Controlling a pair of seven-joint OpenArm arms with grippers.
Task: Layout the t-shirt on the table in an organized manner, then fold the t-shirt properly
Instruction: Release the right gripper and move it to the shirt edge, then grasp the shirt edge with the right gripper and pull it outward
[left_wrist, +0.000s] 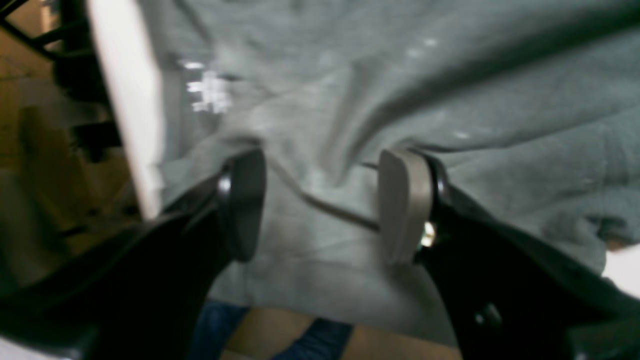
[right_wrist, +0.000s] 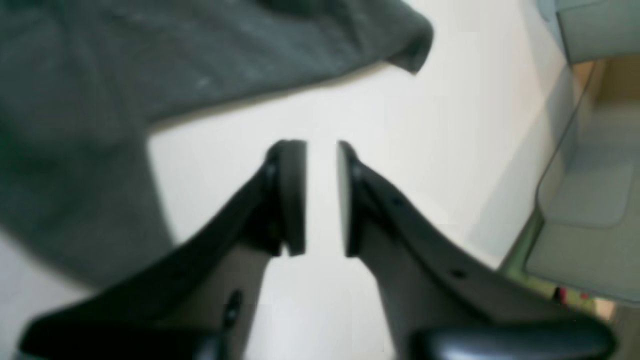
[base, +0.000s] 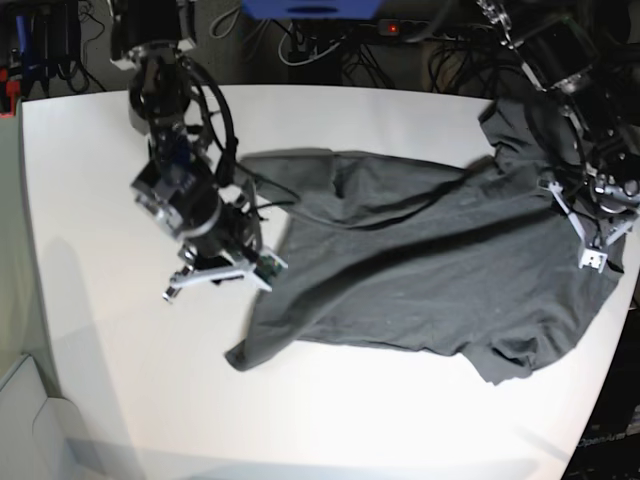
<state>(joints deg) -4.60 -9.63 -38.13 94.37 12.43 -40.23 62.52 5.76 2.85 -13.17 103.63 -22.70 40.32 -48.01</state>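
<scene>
Right gripper (right_wrist: 321, 197) narrowly parted, empty; left gripper (left_wrist: 322, 205) half open above crumpled charcoal-grey cloth t-shirt (base: 420, 270).
Reaches close to white table (base: 100, 300) edge, frame right.

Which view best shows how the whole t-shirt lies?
The base view: the whole t-shirt lies spread but creased on the table. The left wrist view shows only blurred cloth between fingers; the right wrist view shows one edge.
</scene>
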